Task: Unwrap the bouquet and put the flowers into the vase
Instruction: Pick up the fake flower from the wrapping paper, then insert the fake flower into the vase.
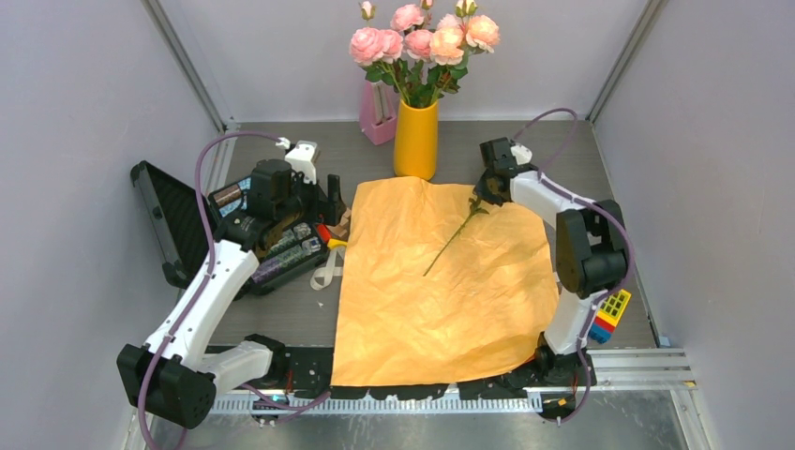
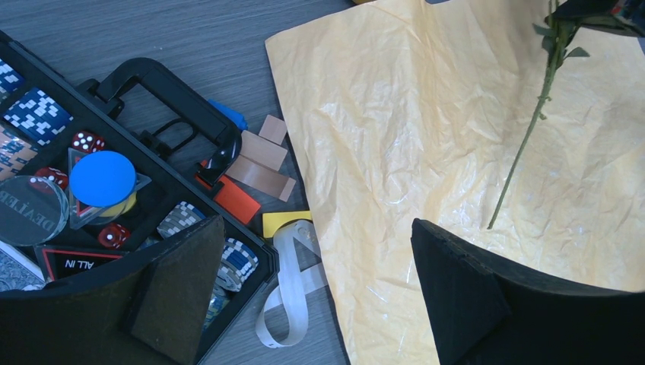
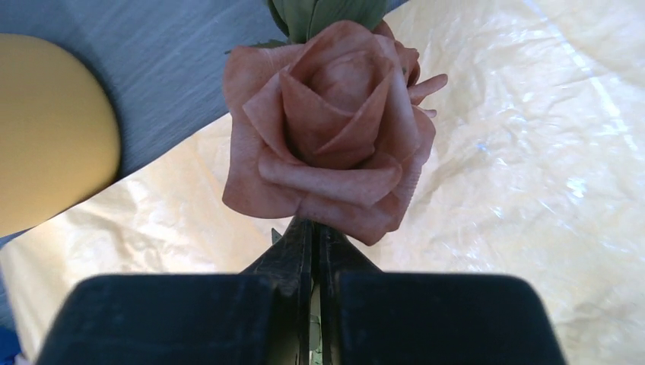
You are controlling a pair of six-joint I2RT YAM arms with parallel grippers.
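Right gripper (image 3: 314, 237) sits at the far right corner of the orange paper (image 1: 441, 300). Its jaws are clenched on the stem (image 1: 453, 236) of a single brownish rose (image 3: 335, 137), just under the bloom. Stem runs diagonally toward near-left over the sheet; can't tell whether its tip touches the paper. Paper lies opened out flat mid-bench, crinkled.

Vase (image 1: 416, 141) stands upright just beyond the paper's far edge, holding the pink flowers (image 1: 424, 39). Right gripper is near it, on its right.

Left gripper (image 2: 316, 228) hovers by the paper's left edge, jaws spread wide, nothing in them. Below it, beige ribbon (image 2: 283, 300) lies loose on the bench (image 1: 281, 309), beside an open black case (image 1: 169, 220) of poker chips and dice.

Pink metronome (image 1: 377, 114) stands just left of the vase. Colored blocks (image 1: 609, 317) sit by the right arm.
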